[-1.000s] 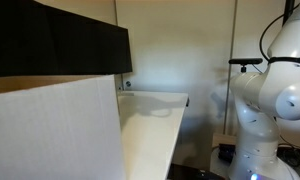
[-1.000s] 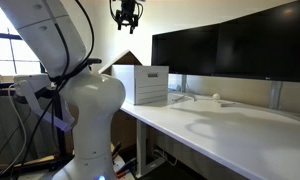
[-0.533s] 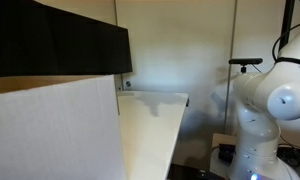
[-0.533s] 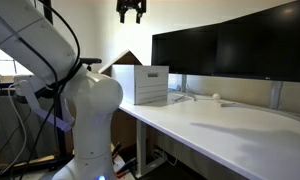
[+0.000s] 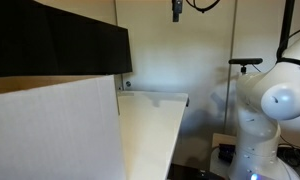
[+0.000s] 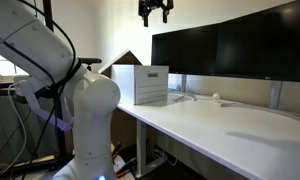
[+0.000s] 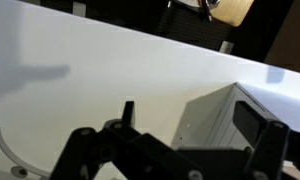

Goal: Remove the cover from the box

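The box (image 6: 148, 85) is white and stands at the far end of the white table; it fills the near left of an exterior view (image 5: 55, 135), with a thin brown edge along its top. In the wrist view (image 7: 212, 118) it lies below me, right of centre. I cannot tell the cover apart from the box's white top in any view. My gripper (image 6: 155, 12) is open and empty, high above the table, and shows at the top of an exterior view (image 5: 176, 10). Its dark fingers (image 7: 190, 115) frame the box from above.
Black monitors (image 6: 230, 45) (image 5: 60, 40) stand along the table's back and loom above the box. The white tabletop (image 6: 220, 125) carries a small white object (image 6: 216, 98) and a cable (image 7: 5, 150). Brown cardboard (image 6: 125, 60) rises behind the box. The robot's base (image 6: 85, 110) stands beside the table.
The gripper has moved sideways at height, from nearer the box to over the table farther from it, and has come into view at the top of the box-side view. The box has not moved.
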Available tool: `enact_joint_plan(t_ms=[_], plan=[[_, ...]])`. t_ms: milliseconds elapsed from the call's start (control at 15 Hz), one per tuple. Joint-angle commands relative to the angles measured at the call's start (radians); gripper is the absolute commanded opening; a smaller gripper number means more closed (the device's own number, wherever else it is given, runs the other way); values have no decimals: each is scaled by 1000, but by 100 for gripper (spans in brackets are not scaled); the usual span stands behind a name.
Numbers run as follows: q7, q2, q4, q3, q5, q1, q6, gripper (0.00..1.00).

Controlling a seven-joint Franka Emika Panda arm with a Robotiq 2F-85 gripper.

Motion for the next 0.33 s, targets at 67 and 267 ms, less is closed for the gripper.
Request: enact_joint_plan(t_ms=[67, 267], plan=[[-20, 3, -8, -9, 6, -16, 5, 100], [-21, 3, -8, -10, 6, -16, 5, 100]])
